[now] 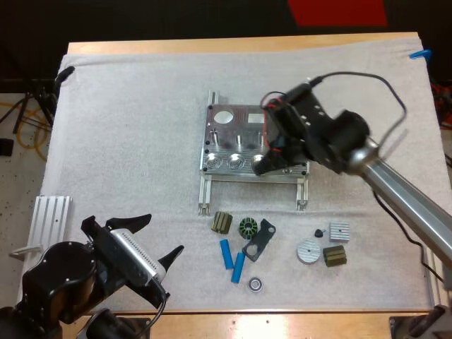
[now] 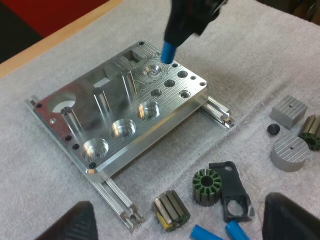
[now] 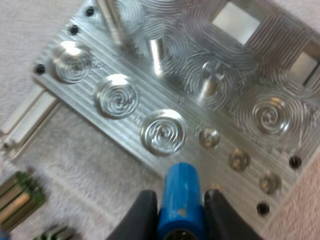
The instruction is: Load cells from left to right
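The metal fixture [image 1: 236,145] sits mid-mat, with three round pockets [image 3: 116,95] along its front that all look bare. My right gripper [image 3: 181,216] is shut on a bright blue cylinder [image 3: 181,197], held upright just above the fixture's front edge, close to the third pocket [image 3: 162,130]. From the left wrist view that blue cylinder [image 2: 168,51] hangs over the fixture's [image 2: 125,110] far side. Two more blue cylinders [image 1: 226,253] [image 1: 239,268] lie on the mat in front of the fixture. My left gripper [image 1: 159,236] is open near the table's front left, clear of everything.
Small parts lie in front of the fixture: a laminated block [image 1: 222,222], a green stator [image 1: 248,227], a black bracket [image 1: 260,239], a bearing [image 1: 256,284], a silver disc [image 1: 308,251], a silver block [image 1: 339,231]. A ribbed aluminium plate [image 1: 53,219] rests at the left edge.
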Robot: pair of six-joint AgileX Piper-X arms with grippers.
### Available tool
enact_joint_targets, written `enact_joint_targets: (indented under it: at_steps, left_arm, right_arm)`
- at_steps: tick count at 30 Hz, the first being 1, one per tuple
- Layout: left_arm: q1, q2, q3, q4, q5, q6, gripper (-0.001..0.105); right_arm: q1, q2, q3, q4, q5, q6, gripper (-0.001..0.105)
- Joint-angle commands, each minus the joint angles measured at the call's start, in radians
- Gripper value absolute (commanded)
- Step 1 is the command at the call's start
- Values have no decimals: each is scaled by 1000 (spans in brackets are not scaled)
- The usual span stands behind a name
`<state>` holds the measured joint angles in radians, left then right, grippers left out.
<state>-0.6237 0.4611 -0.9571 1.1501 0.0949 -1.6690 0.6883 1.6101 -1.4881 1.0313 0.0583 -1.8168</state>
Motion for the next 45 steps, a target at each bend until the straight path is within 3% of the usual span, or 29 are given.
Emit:
enact_joint_targets:
  at_steps: [1, 12, 18, 45]
  left_arm:
    - [-1, -4, -6, -3, -16, -18, 67]
    - [-1, -4, -6, -3, -10, -18, 67]
    - [-1, -4, -6, -3, -10, -18, 67]
    - [-1, -4, -6, -3, -10, -18, 67]
  right_arm:
    - [-2, 29, -39, 11, 20, -20, 0]
    - [-59, 247, -227, 111, 30, -11, 0]
    - [-99, 281, -222, 133, -50, -1, 0]
    - [-100, 325, -196, 82, -108, -3, 0]
